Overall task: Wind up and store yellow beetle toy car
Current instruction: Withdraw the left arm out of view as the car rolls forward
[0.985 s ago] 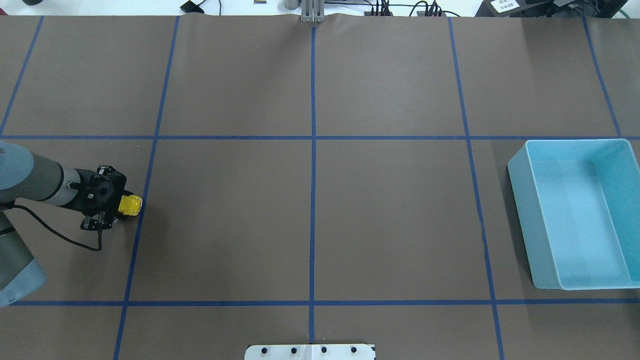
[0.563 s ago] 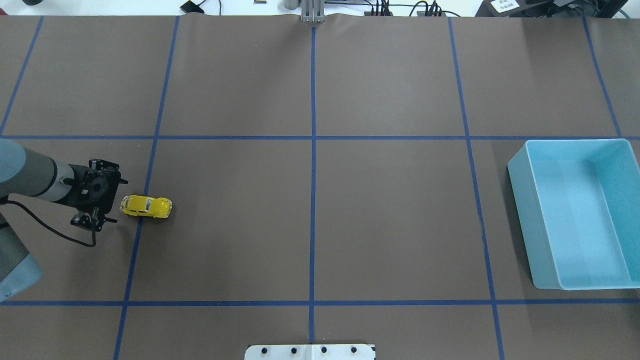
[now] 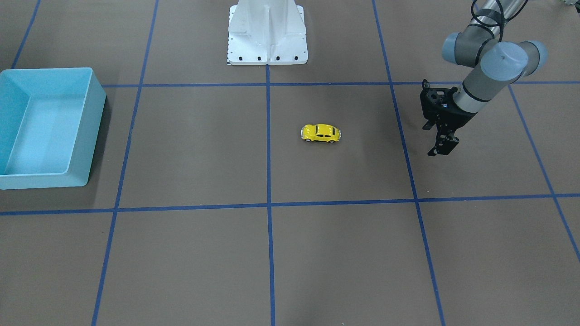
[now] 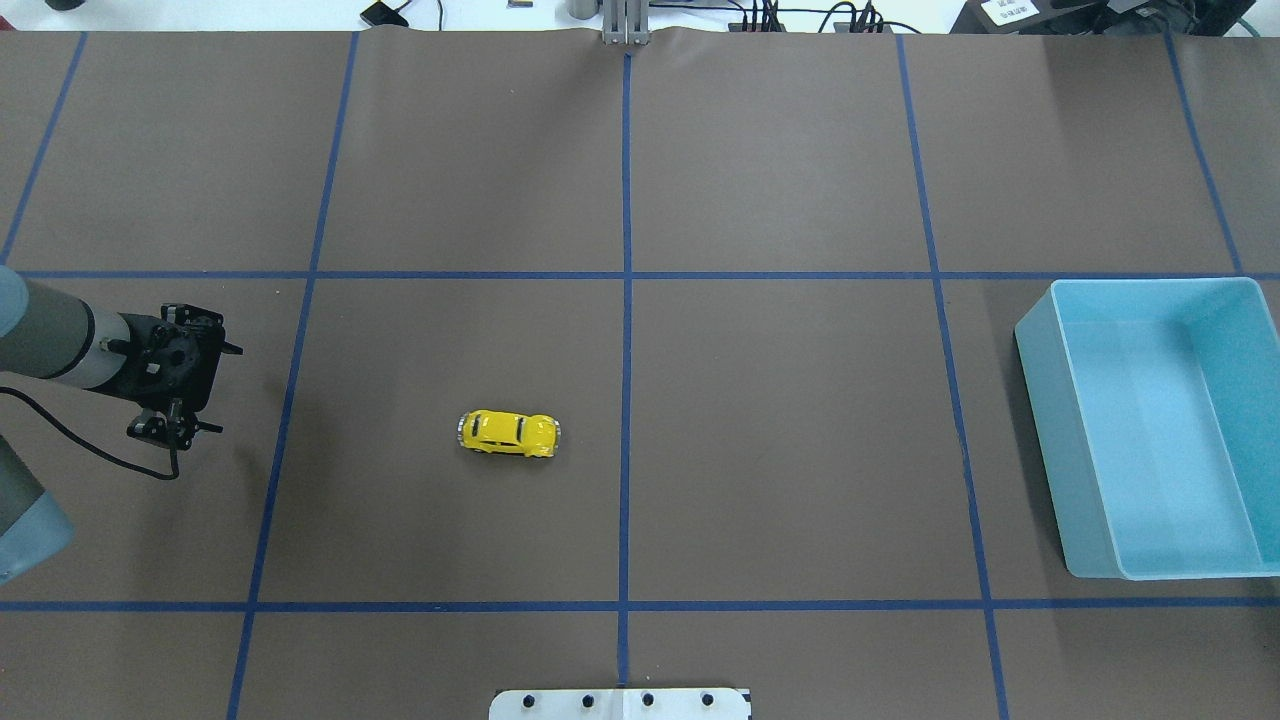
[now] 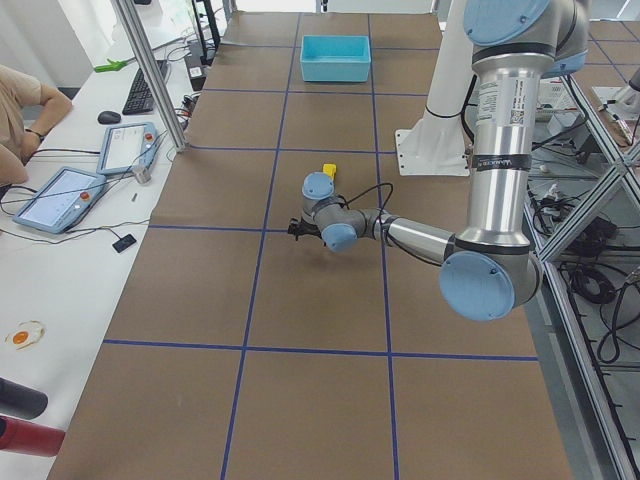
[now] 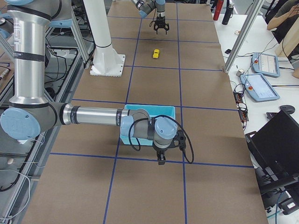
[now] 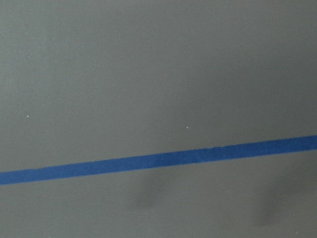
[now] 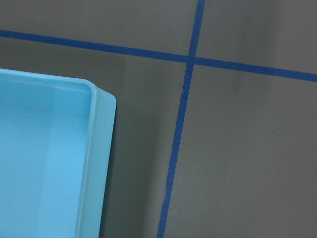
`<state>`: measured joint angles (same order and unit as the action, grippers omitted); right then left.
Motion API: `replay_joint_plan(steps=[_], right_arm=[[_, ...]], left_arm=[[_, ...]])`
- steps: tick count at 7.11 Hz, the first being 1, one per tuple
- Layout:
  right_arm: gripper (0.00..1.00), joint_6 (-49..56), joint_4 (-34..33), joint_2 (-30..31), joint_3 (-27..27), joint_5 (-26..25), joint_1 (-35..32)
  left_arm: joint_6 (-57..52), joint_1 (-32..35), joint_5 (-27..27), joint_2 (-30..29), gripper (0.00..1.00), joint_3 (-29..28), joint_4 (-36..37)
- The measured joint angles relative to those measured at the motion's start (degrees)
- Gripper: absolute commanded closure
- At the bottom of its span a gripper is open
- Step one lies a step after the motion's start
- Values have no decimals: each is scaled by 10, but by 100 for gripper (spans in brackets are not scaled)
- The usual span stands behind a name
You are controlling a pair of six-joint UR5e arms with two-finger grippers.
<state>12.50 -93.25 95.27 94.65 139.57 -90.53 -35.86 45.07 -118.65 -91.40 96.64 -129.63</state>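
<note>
— Where is the yellow beetle toy car (image 4: 508, 433)?

— It stands on its wheels on the brown bench (image 4: 780, 450), lengthwise along it, just to the robot's left of the middle blue tape line (image 4: 627, 350). Nothing touches it.

— And the blue bin (image 4: 1040, 430)?

— It is far over on the robot's right, upright with its top open. Inside, only its own pale blue floor and walls show. The car is outside it and well apart from it.

— What about the left end effector (image 3: 443, 146)?

— It hangs over the bench on the robot's left, pointing down, with its fingers spread and gripping nothing. The car sits between it and the bin, well clear of both and nearer the end effector. The left wrist camera shows only brown bench and one strip of tape.

— And the right end effector (image 6: 160, 161)?

— Only the side view from the robot's right end shows it. It is well above the bench and just beside the bin, on the side towards that camera. It is released. Its wrist camera looks down on one rounded corner of the bin, with a crossing of tape lines beside it
</note>
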Motion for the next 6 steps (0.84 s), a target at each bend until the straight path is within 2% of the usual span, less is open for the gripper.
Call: replay_joint_plan(steps=[3, 6], right_arm=[[0, 0, -1, -1, -1, 7, 0], [0, 0, -12, -4, 12, 17, -12]], left_arm=[[0, 82, -33, 1, 0, 5, 58], [6, 204, -71, 2, 0, 6, 180]])
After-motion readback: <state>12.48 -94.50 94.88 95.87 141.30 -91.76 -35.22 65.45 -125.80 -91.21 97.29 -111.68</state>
